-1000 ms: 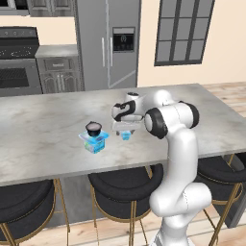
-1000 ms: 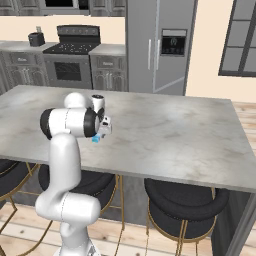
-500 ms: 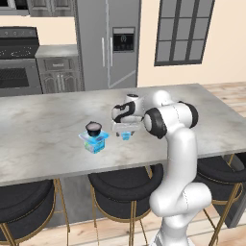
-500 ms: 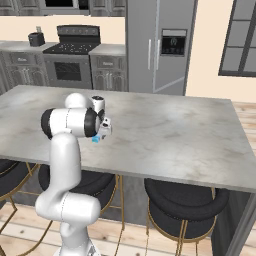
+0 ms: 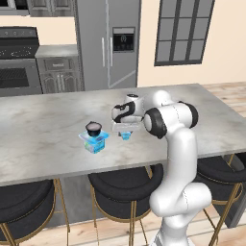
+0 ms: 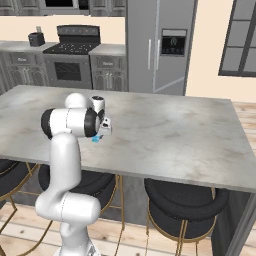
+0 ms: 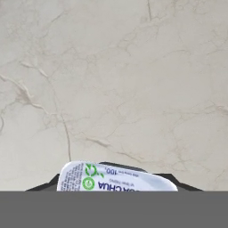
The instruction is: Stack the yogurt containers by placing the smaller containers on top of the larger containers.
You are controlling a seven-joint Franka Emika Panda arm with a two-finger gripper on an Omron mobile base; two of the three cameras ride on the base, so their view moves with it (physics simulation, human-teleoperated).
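Straddling light-blue cup (image 5: 126, 135), tool (image 5: 125, 130) grip unclear; hand view reveals printed lid (image 7: 116, 179); left base view black cup (image 5: 93, 128) atop blue pack (image 5: 94, 141).

1. In the hand view, the tiny light-blue cup (image 7: 116, 178) sits at the bottom centre, its lower part hidden behind the grey band; only its printed lid shows, and the print is too small to read fully.
2. In the left base view, most of that cup shows below the gripper; whether the fingers touch it cannot be told.
3. In the right base view, the arm hides the cup except a blue sliver.
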